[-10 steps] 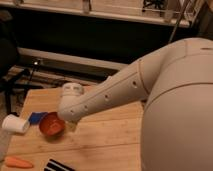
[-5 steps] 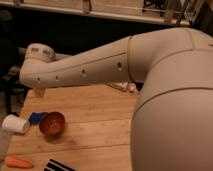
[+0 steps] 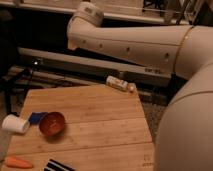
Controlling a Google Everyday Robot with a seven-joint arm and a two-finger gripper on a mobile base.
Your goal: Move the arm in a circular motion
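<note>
A: Where is the arm (image 3: 135, 47)?

B: High over the wooden tabletop (image 3: 95, 107), stretching from the bulky off-white body at the right across to the upper left. One tubular segment shows a row of small dark holes, and it ends in a rounded capped joint near the top of the camera view.

A: And the tool?

B: It does not show; the arm ends at that capped joint, so there is no telling whether it is open or shut, or whether it holds anything.

A: What lies on the tabletop, counted?

B: One orange bowl (image 3: 52, 123) at the left, with one blue item (image 3: 36, 117) just beside it and one white cup (image 3: 15, 124) lying on its side further left. One carrot (image 3: 18, 162) sits at the near left edge, and one dark striped object (image 3: 57, 165) is next to it, cut off by the frame. One small bottle (image 3: 120, 83) lies on its side at the far edge.

A: Anything under the arm?

B: Only bare wood; the items are well apart from it.
</note>
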